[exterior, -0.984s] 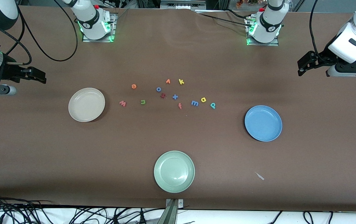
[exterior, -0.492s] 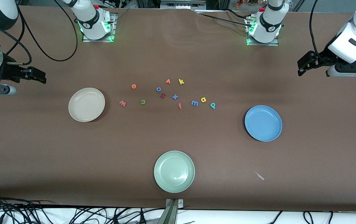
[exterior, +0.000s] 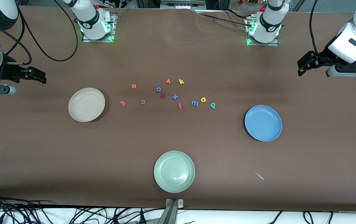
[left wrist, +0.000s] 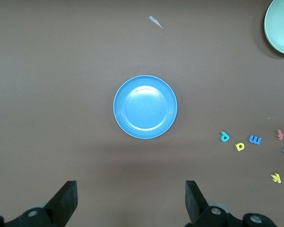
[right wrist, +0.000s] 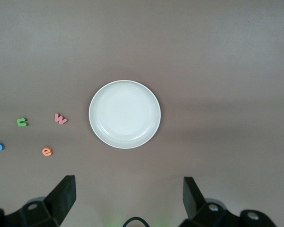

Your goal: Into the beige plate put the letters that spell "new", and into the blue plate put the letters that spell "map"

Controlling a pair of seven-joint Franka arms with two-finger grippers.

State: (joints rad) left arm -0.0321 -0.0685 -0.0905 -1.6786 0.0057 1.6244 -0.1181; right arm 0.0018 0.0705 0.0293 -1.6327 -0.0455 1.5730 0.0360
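Both arms wait, up in air at table ends. Left gripper [left wrist: 128,201] over bare table at left arm's end, near the blue plate [exterior: 263,123]; jaws spread wide, nothing between them. Right gripper [right wrist: 128,198] over bare table at right arm's end, near the beige plate [exterior: 86,104]; jaws also wide apart, holding nothing.

Both plates hold nothing. Beige plate sits toward right arm's end, blue plate toward left arm's end, well apart. Letters lie flat on the brown table [exterior: 178,56] between the 2 plates, none touching a plate.

"new" group: pink w [exterior: 122,103] closest to beige plate, green n [exterior: 143,101] just beside it, orange e [exterior: 134,86] farther from front cam than both.

"map" group: blue m [exterior: 194,103], yellow a [exterior: 203,100], teal p [exterior: 213,105] in a loose row, p closest to blue plate.

Extras in middle: blue o [exterior: 158,89], blue x [exterior: 175,96], orange v [exterior: 168,81], yellow k [exterior: 181,81], red-orange f [exterior: 180,106], a dark red letter [exterior: 163,95], can't read which. Pale green plate [exterior: 174,171] nearest front cam, also holding nothing. Small pale scrap [exterior: 259,176] on table near it, toward left arm's end.
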